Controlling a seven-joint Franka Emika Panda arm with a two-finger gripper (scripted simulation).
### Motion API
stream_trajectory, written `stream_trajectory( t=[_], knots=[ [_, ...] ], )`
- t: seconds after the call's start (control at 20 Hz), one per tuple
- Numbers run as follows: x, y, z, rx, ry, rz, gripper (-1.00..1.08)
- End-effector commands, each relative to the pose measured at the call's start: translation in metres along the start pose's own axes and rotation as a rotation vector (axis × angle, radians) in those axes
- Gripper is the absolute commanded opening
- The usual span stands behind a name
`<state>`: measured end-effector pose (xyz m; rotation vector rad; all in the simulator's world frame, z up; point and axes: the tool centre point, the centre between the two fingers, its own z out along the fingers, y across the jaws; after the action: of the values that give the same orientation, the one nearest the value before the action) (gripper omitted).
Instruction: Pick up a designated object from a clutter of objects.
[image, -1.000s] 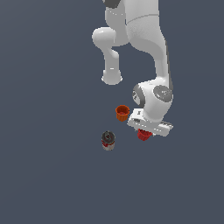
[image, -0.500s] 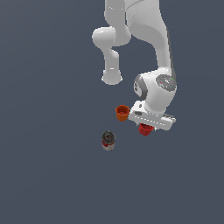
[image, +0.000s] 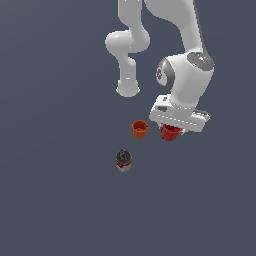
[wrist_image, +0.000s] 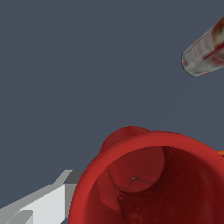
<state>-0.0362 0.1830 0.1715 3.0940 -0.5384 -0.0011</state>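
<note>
The claw (image: 172, 131) grips the red cup (image: 170, 133) just beside the orange cup (image: 140, 129) in the exterior view, the grey can (image: 123, 160) standing apart. The wrist view alone shows the red cup's ribbed interior. A plain dark grey surface (image: 55, 190) fills the scene.

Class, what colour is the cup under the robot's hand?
Bright red cup, clearest in the wrist view.

Orange cup (image: 140, 129) just beside red cup (image: 170, 132); gap seemingly narrow.
</note>
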Motion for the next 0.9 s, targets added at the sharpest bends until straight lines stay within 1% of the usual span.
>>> stream_trajectory(
  t=[0.0, 0.5, 0.85],
  knots=[
    [-0.007, 0.002, -0.026, 0.001, 0.001, 0.000, -1.00],
    [-0.036, 0.008, -0.129, 0.001, 0.001, 0.000, -1.00],
    [-0.051, 0.011, -0.184, 0.001, 0.000, 0.000, -1.00]
  ],
)
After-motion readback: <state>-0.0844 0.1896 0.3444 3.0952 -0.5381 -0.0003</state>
